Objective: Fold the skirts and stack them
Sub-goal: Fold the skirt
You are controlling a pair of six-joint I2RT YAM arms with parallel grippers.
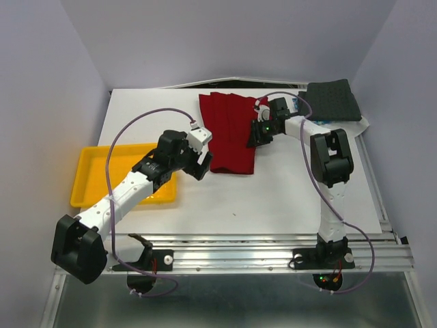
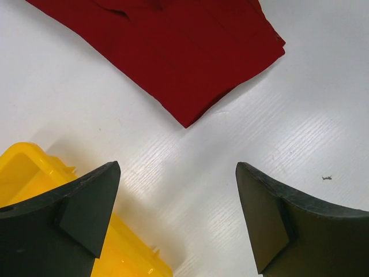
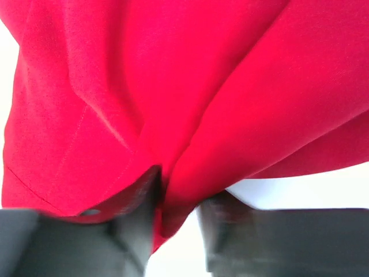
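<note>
The deep red skirt (image 1: 229, 133) lies spread on the white table, at the back centre. My right gripper (image 1: 256, 137) is at the skirt's right edge. In the right wrist view a raised fold of the red skirt (image 3: 173, 86) sits loose between the two blurred dark fingers of this gripper (image 3: 176, 196). My left gripper (image 1: 203, 164) hovers open just off the skirt's near left corner (image 2: 190, 52), with bare table between its fingers (image 2: 179, 167). The dark grey dotted skirt (image 1: 333, 100) lies folded at the back right. A bit of blue cloth (image 1: 295, 102) peeks out beside it.
A yellow plastic tray (image 1: 89, 184) sits at the left of the table, under the left arm; its corner (image 2: 23, 173) shows beside the left finger. Purple walls close in on the table on three sides.
</note>
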